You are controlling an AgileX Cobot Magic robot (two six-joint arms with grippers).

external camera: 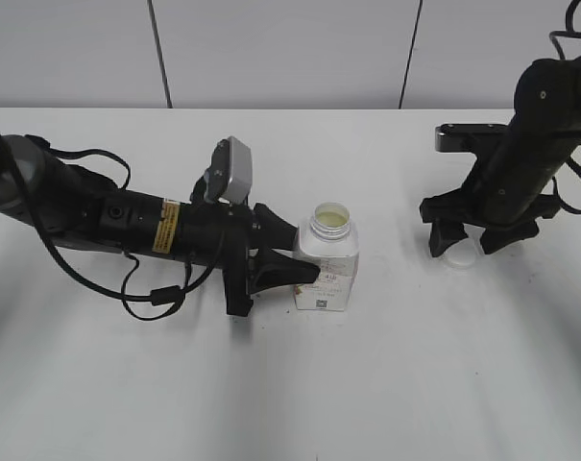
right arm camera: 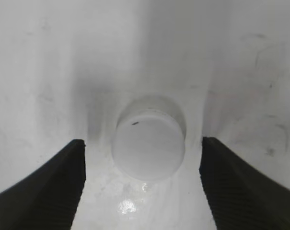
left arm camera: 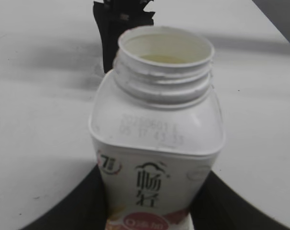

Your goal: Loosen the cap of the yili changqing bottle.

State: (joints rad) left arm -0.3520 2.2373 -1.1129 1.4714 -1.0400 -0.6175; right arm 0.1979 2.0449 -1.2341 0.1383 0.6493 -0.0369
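Observation:
The yili changqing bottle (external camera: 326,264) stands upright on the white table with its neck open and no cap on it; it fills the left wrist view (left arm camera: 159,158). My left gripper (external camera: 288,257) is shut on the bottle's body, one finger on each side (left arm camera: 152,211). The white cap (external camera: 460,257) lies on the table at the right, apart from the bottle. My right gripper (external camera: 482,238) is open right above it, fingers on either side and not touching. In the right wrist view the cap (right arm camera: 148,143) sits between the spread fingers (right arm camera: 142,187).
The white table (external camera: 386,384) spreads all round. A grey panelled wall (external camera: 290,48) runs along the back. The right arm (left arm camera: 121,28) shows dark behind the bottle in the left wrist view.

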